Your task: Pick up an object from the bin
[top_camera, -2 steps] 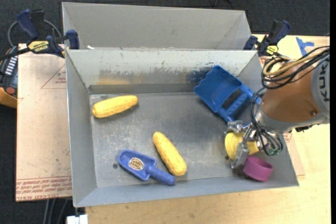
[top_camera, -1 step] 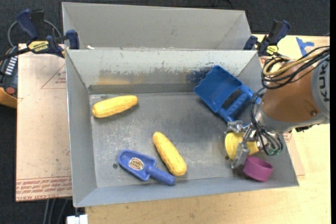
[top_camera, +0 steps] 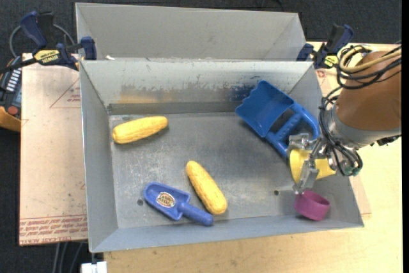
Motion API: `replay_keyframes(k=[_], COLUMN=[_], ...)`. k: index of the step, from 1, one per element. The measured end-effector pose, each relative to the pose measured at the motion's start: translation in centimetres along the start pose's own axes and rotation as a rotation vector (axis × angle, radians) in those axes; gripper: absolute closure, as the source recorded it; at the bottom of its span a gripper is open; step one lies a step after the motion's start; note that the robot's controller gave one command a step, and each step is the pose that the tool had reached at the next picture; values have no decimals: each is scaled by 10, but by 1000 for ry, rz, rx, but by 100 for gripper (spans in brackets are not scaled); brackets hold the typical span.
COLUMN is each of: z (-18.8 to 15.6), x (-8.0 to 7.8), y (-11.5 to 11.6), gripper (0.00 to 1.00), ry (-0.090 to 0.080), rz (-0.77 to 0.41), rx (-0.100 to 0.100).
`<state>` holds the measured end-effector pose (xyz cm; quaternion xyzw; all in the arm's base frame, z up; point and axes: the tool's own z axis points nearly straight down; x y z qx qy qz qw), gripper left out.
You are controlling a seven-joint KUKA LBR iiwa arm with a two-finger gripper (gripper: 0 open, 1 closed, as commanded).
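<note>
The arm reached in from the right, its gripper (top_camera: 303, 179) pointing down low against a yellow piece (top_camera: 296, 164). Whether it gripped could not be told. A magenta cup (top_camera: 312, 206) lay just nearside of it and a blue scoop (top_camera: 273, 113) just beyond.

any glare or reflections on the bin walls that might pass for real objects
Camera view: the bin's back wall mirrors faintly, with a blue smear beside the blue scoop and a yellowish streak above the upper-left corn cob; shadows under the things are soft and short, and the bin floor shows no harsh glare.
</note>
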<state>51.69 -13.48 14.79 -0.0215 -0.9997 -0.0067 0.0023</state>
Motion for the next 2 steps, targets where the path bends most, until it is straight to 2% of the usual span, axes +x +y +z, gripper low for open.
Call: replay_keyframes(k=[1, 2], z=[61, 61], x=[-11, -11], y=[-9, -9], gripper=[100, 100], ry=[-2, -2], rz=[-19, -19], rx=[-17, -17])
